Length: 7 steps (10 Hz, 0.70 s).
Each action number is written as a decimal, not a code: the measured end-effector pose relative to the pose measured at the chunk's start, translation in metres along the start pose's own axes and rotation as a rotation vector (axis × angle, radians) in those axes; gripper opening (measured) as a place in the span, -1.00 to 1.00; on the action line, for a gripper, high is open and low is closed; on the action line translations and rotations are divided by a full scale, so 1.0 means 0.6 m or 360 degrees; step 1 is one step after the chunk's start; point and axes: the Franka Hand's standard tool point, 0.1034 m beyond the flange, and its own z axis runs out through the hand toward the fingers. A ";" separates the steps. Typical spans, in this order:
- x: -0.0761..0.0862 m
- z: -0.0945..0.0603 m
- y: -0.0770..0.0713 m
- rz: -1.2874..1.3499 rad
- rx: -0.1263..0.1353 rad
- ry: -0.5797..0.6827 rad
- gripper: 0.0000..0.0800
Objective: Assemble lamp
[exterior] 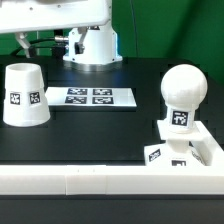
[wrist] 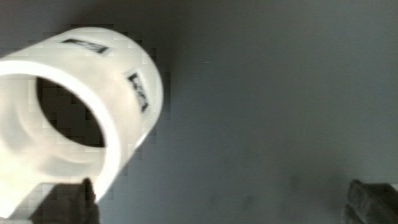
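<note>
The white tapered shade point(exterior: 25, 95) stands on the black table at the exterior view's left, narrow end up, with a tag on its side. The round bulb point(exterior: 184, 88) stands upright on the blocky square base point(exterior: 178, 143) at the exterior view's right. My gripper point(wrist: 217, 205) is open and empty. In the wrist view the shade point(wrist: 80, 110) lies close beside one fingertip point(wrist: 63, 198), and the other fingertip point(wrist: 375, 200) is over bare table. In the exterior view the gripper point(exterior: 24, 40) hangs above the shade, partly cut off.
The marker board point(exterior: 91, 97) lies flat between the shade and the bulb. A long white rail point(exterior: 100, 181) runs along the front edge, right in front of the base. The robot's pedestal point(exterior: 92, 45) stands at the back.
</note>
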 end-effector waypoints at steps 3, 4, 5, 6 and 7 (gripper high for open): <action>-0.010 0.019 0.023 -0.0015 -0.0019 -0.0011 0.75; -0.014 0.030 0.022 -0.0020 -0.0032 -0.0009 0.75; -0.014 0.038 0.023 -0.0024 -0.0041 -0.0011 0.75; -0.013 0.048 0.023 -0.0028 -0.0051 -0.0021 0.75; -0.013 0.055 0.024 -0.0032 -0.0058 -0.0030 0.75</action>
